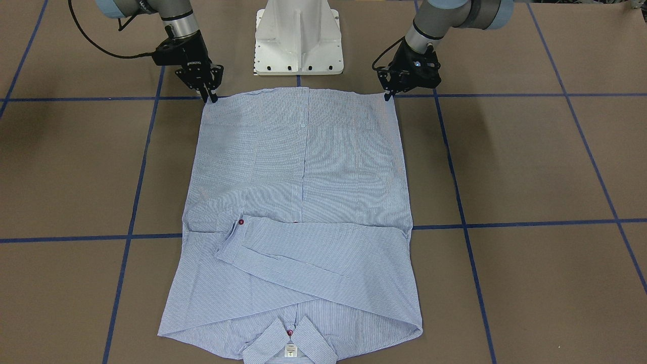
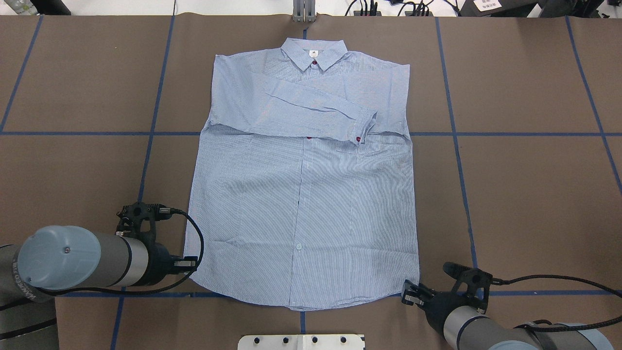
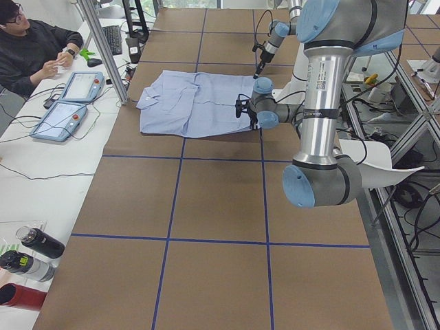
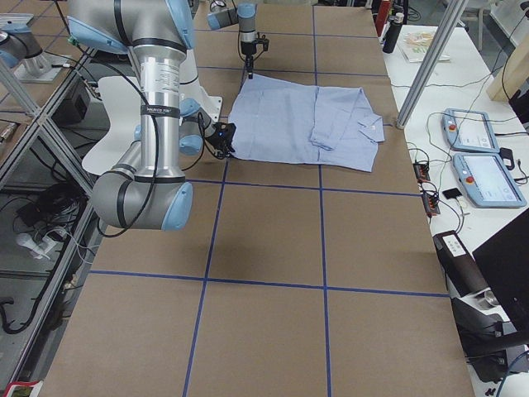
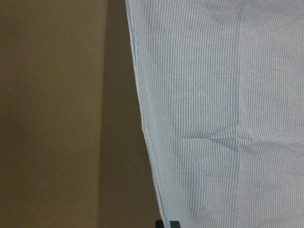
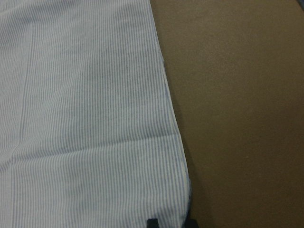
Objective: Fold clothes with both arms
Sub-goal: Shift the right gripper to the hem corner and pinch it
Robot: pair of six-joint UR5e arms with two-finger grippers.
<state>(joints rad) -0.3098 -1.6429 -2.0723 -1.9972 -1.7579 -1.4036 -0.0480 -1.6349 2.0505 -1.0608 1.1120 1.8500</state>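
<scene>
You have the shirt (image 1: 303, 167) lying flat, front up, on the table (image 1: 530, 167), its hem just beside the white pedestal (image 1: 298, 40) and its collar (image 1: 289, 341) farthest from it. The left claw (image 1: 388, 95) and right claw (image 1: 211, 97), flanking that pedestal, touch the hem corners; the left pinches cloth, and the right is still closing

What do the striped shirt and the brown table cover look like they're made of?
Striped shirt: thin woven cloth, probably cotton or a blend; matte, with fine woven stripes and soft creases. Brown table cover: looks like matte kraft paper or thin card, flat and unshiny; its blue grid lines seem to be tape.
</scene>
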